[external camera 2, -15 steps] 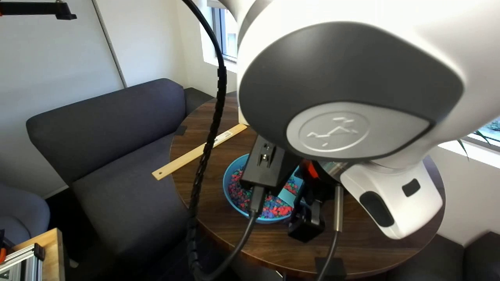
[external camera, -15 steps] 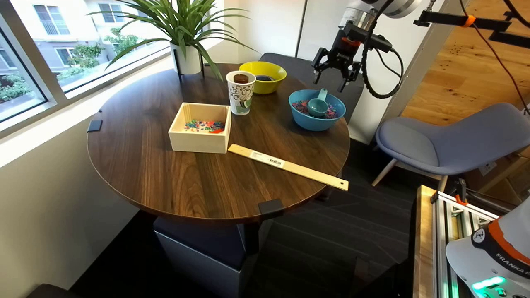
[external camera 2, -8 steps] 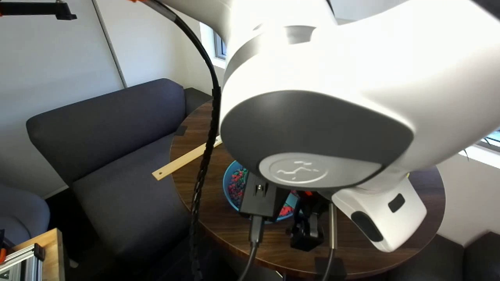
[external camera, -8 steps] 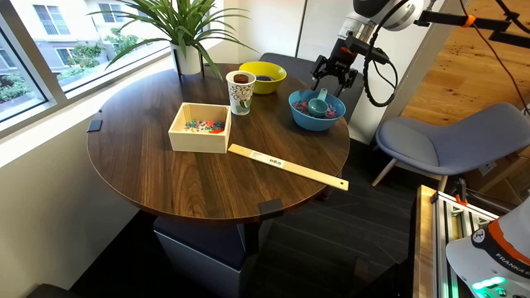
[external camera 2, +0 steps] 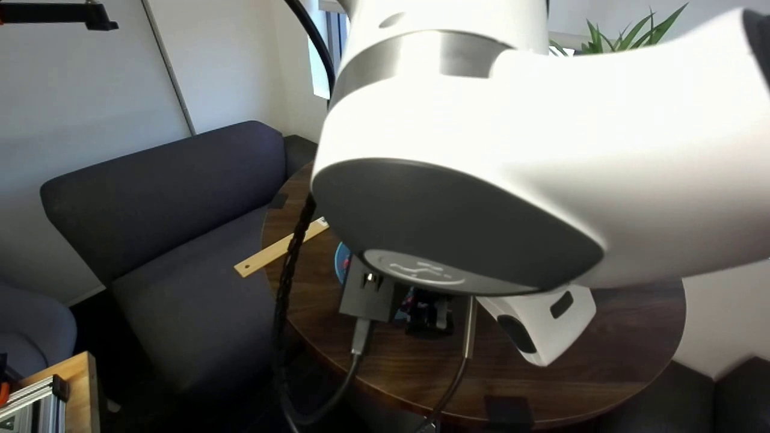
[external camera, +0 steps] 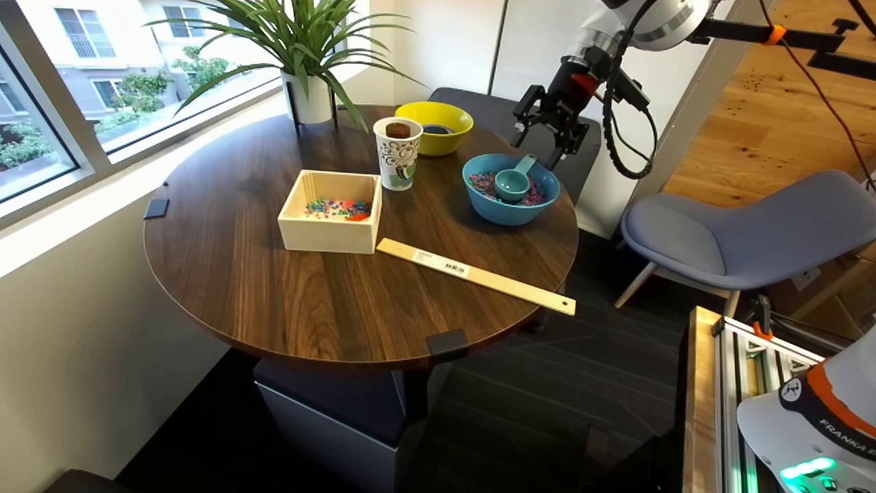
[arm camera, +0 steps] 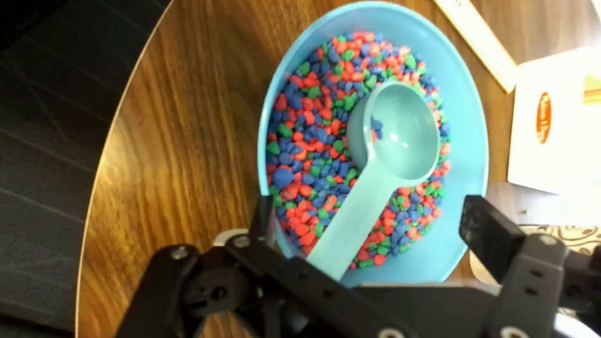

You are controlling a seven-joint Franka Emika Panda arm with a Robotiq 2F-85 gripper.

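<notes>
Sofa point(external camera 2: 168, 198), dark grey, biggest thing in an exterior view. Round wood-grain table point(external camera: 253, 287) next. Franka arm point(external camera 2: 475, 132) reaches over it. Leafy potted plant point(external camera: 304, 44) at the table's far edge. Gripper point(arm camera: 367, 216) is down at the blue bowl point(external camera: 503, 212): fingers spread apart, nothing clamped. In the wrist view one fingertip lies over the rim, its mate near the opposite side; can't confirm contact. Yellow bowl point(external camera: 441, 144) stands further back. Wooden box point(external camera: 330, 234); flat wooden strip point(external camera: 506, 284) with barcode label starts near its corner; printed paper cup point(external camera: 398, 168) just beside the box. Teal measuring scoop point(arm camera: 382, 176) lies in the blue bowl, handle slanting toward the gripper, not gripped. Smallest: red, blue and green pebbles point(arm camera: 314, 136) around it, a few inside the scoop; coloured bits point(external camera: 335, 207) in the box.

My read: step in hand is lining up at bowl and scoop, no hold taken. A hold on the handle would call for squaring the pads to its slant and keeping both tips off the rim; one on the bowl, for seating a finger each side of its wall.
</notes>
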